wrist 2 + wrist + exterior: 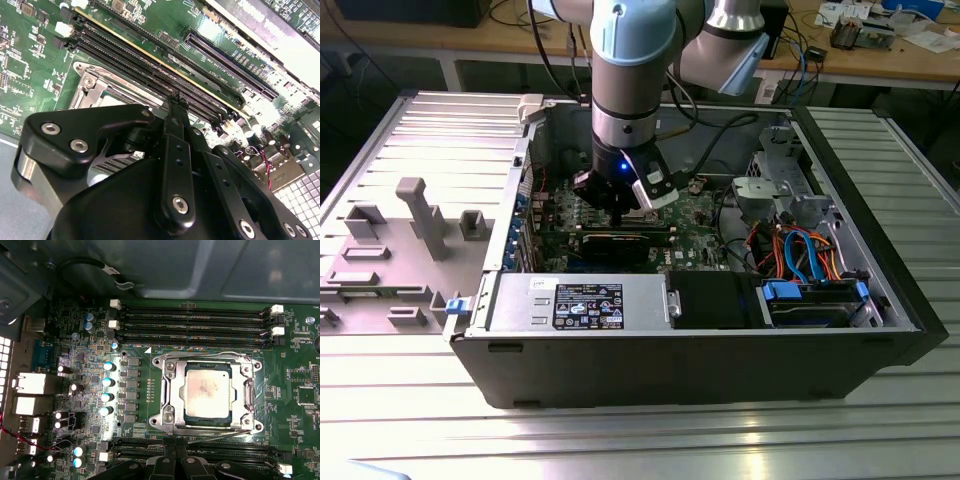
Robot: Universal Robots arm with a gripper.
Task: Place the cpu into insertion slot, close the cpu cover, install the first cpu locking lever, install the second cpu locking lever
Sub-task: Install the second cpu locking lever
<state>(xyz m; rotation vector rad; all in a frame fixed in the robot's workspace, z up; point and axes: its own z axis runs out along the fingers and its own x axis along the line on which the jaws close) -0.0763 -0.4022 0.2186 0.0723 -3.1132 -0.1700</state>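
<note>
- Hovering low inside the open computer case (720, 330), the gripper (617, 203) hangs just over the green motherboard (90, 385), near the socket.
- The cpu (207, 391) already lies seated in the insertion slot (170, 417), its grey top showing through the window of the cpu cover (246, 390), which lies flat over it.
- A thin locking lever (220, 436) runs along the socket's edge beside the gripper, probably the part being worked.
- The fingers (176, 112) look pressed together, gripping nothing.

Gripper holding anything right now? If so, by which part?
Nothing held. The gripper is shut and empty over the motherboard; the cpu sits under the cpu cover.
</note>
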